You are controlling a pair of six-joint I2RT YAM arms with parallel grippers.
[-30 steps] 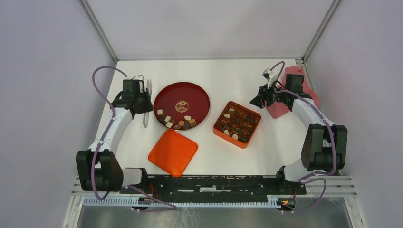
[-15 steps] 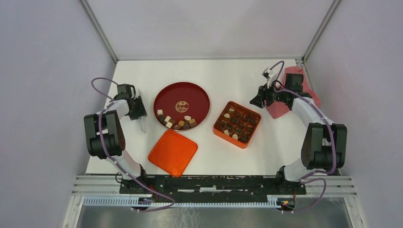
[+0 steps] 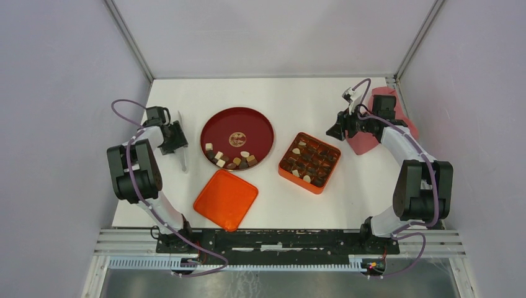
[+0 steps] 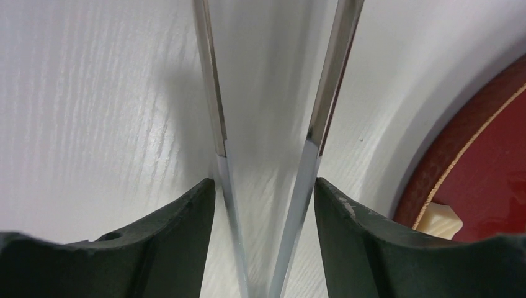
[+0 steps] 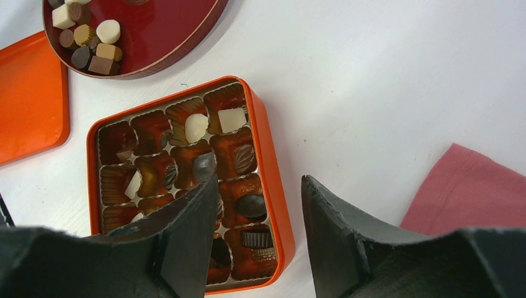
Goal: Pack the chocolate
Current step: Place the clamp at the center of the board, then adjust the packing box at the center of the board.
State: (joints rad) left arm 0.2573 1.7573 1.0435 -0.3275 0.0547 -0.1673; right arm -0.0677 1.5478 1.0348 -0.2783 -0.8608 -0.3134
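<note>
Several small chocolate pieces [image 3: 229, 159], dark, tan and cream, lie at the near edge of the round dark red plate [image 3: 237, 112]. More sit in the compartments of the square orange box [image 3: 282, 166]. My left gripper [image 3: 174, 138] is left of the plate, opening around thin metal tongs [image 3: 183, 158]. In the left wrist view the tongs [image 4: 319, 124] spread open over bare table, with the plate rim [image 4: 471, 143] and one cream piece [image 4: 440, 220] at right. My right gripper [image 3: 338, 131] is open and empty above the box's right edge [image 5: 273, 180].
The orange box lid [image 3: 226, 198] lies flat in front of the plate. A pink cloth [image 3: 366, 143] lies at the right edge, under the right arm, and shows in the right wrist view [image 5: 471, 186]. Walls close in the table on three sides.
My left arm has lowered the tongs toward the table beside the plate. The right arm, plate, box and lid have not moved.
</note>
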